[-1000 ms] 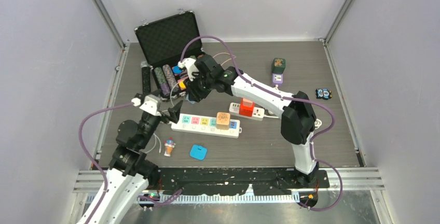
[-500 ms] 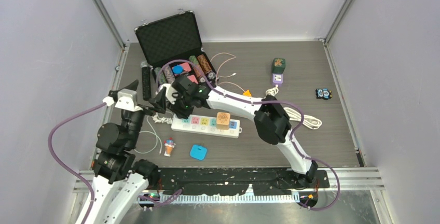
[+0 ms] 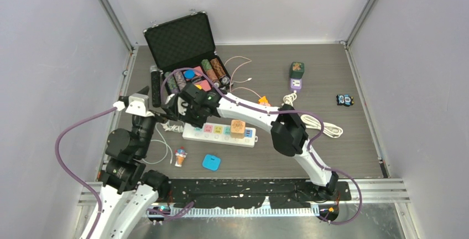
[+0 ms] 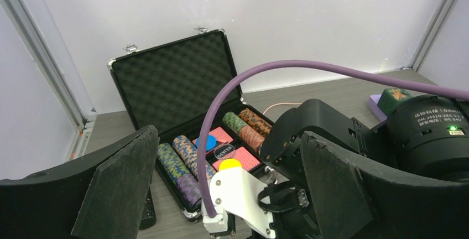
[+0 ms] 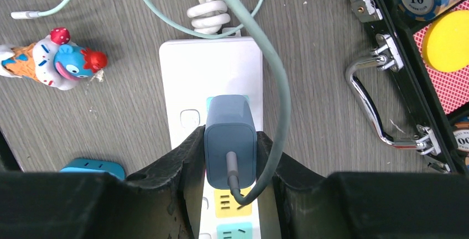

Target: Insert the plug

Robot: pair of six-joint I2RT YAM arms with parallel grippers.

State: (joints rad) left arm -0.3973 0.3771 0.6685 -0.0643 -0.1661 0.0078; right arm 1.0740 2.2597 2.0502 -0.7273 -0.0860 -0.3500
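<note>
In the right wrist view my right gripper [image 5: 230,159] is shut on a blue-grey plug [image 5: 230,139] with a grey-green cable. It holds the plug upright against the white power strip [image 5: 210,67], over the socket nearest the strip's cord end. The prongs are hidden, so I cannot tell how deep they sit. A yellow socket [image 5: 232,203] lies to the right of the plug. In the top view the right gripper [image 3: 185,110] is at the left end of the strip [image 3: 221,133] and hides the plug. My left gripper [image 3: 138,99] is open and empty, raised left of the strip, and faces the right wrist [image 4: 227,195].
An open black case of poker chips [image 3: 182,51] stands behind the strip. A wooden cube plug [image 3: 238,128] sits in the strip. An ice-cream toy [image 3: 180,156] and a blue adapter [image 3: 210,162] lie in front. A coiled white cable [image 3: 323,125] lies to the right.
Over the second the right gripper came from beside the case down to the strip's left end. The left arm pulled back to the left and lifted. Little has moved in the last half second.
</note>
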